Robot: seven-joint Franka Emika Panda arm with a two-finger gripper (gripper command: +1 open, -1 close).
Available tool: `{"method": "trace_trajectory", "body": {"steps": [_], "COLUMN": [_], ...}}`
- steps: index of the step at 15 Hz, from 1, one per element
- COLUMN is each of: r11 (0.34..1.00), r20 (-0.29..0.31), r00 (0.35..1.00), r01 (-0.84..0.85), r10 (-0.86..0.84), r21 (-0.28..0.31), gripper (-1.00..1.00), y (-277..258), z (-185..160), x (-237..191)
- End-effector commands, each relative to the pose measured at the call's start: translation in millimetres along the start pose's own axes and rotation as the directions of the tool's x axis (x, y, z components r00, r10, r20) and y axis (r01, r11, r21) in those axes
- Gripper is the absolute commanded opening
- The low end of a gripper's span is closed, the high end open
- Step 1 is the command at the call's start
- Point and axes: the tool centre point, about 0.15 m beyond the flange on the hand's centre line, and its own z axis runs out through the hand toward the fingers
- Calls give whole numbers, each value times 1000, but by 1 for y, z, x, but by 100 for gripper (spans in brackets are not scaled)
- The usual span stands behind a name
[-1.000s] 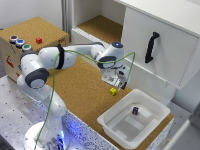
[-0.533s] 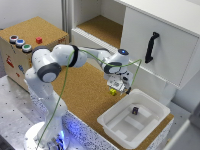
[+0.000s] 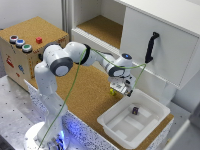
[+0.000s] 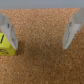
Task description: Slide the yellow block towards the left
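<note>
The yellow block (image 3: 113, 91) is a tiny bright cube on the cork board, just off the white tray's upper-left side in the exterior view. In the wrist view the yellow block (image 4: 5, 48) lies against the outer side of one finger (image 4: 9, 31), not between the fingers. My gripper (image 3: 123, 89) hangs low over the cork, close beside the block on the exterior view's right. In the wrist view my gripper (image 4: 40, 45) is open, with bare cork between the fingers and nothing held.
A white tray (image 3: 114, 129) holding a small dark purple cube (image 3: 135, 110) stands on the exterior view's right of the gripper. A white cabinet with a black handle (image 3: 150, 47) is behind. A wooden box with a red cube (image 3: 39, 40) stands at the exterior view's left.
The arm has swung towards the exterior view's right and lowered the gripper to the cork beside the yellow block. The block has not visibly moved.
</note>
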Motion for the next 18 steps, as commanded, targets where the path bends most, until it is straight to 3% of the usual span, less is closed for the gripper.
{"method": "trace_trajectory", "body": {"steps": [1,8,18], "r11": [999,999,999], "r20": [12,-16,3], "r00": [1000,999,999], "r01": [25,48,31], "r10": [-25,-48,-32], "r21": [29,3,13], "gripper": [-100,-100,-100], "y": [-3,-18,-60], "z": [11,23,36], "x": [11,7,3]}}
